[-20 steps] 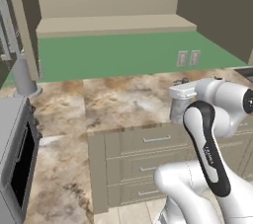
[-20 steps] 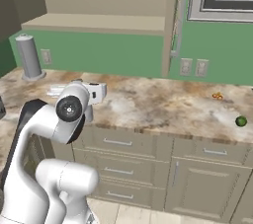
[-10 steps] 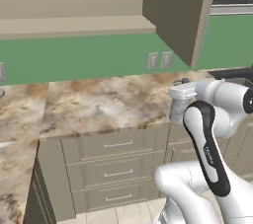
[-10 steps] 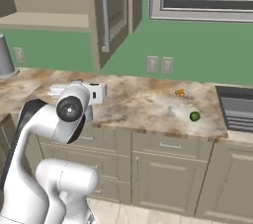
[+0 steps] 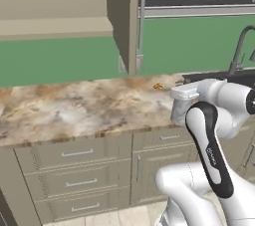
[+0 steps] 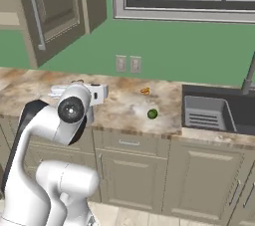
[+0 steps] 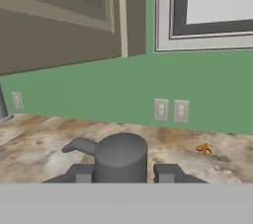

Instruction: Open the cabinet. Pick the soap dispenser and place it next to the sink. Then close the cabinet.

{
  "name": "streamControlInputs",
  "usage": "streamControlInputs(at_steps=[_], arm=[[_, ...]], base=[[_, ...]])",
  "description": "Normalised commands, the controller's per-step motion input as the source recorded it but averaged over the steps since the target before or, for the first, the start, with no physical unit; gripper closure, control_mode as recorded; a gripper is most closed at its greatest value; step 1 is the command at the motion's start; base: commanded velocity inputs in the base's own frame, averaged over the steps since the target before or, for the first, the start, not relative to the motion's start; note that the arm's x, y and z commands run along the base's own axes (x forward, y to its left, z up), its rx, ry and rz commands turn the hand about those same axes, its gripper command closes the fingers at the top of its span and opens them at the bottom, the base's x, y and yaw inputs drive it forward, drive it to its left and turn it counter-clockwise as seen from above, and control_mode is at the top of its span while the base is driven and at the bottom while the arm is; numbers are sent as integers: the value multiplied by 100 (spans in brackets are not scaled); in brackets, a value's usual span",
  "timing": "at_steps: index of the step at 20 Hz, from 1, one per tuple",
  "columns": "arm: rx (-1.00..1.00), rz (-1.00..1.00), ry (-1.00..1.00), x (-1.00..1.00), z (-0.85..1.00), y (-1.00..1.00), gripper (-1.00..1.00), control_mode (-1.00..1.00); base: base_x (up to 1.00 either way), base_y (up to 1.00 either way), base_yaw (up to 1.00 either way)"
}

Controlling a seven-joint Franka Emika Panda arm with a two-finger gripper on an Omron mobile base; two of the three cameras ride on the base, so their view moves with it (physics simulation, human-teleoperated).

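In the hand view the soap dispenser [image 7: 121, 153], a grey upright cylinder with a spout pointing left, stands between the two dark fingertips [image 7: 165, 172]. My gripper [image 7: 123, 172] is shut on it. From the left base view the gripper [image 5: 180, 101] holds the soap dispenser [image 5: 177, 115] above the counter's front edge. The cabinet [image 5: 55, 6] hangs open at upper left, its door [image 5: 130, 21] swung out with a silver bar handle [image 5: 142, 26]. That door [image 6: 55, 11] also shows in the right base view. The dark sink [image 6: 214, 113] lies to the right, with its faucet [image 5: 239, 51] above it.
A small green ball [image 6: 152, 114] and a small orange thing [image 6: 145, 90] lie on the marble counter [image 6: 124, 105] between gripper and sink. Two wall outlets [image 6: 127, 63] sit on the green backsplash. Beige drawer fronts [image 5: 77, 180] run below the counter.
The whole picture has shifted: the base has driven right along the counter, and the sink and window have come into view. The gripper stays shut on the soap dispenser.
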Motion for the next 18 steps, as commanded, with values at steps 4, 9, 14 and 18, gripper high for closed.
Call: streamControlInputs(at_steps=[4,9,14,18], arm=[[0,0,0,0,0,0,100,100],[0,0,0,0,0,0,100,100],[0,0,0,0,0,0,100,100],[0,0,0,0,0,0,100,100]], base=[[50,-60,0],[68,-43,4],[60,-32,10],[53,-34,7]])
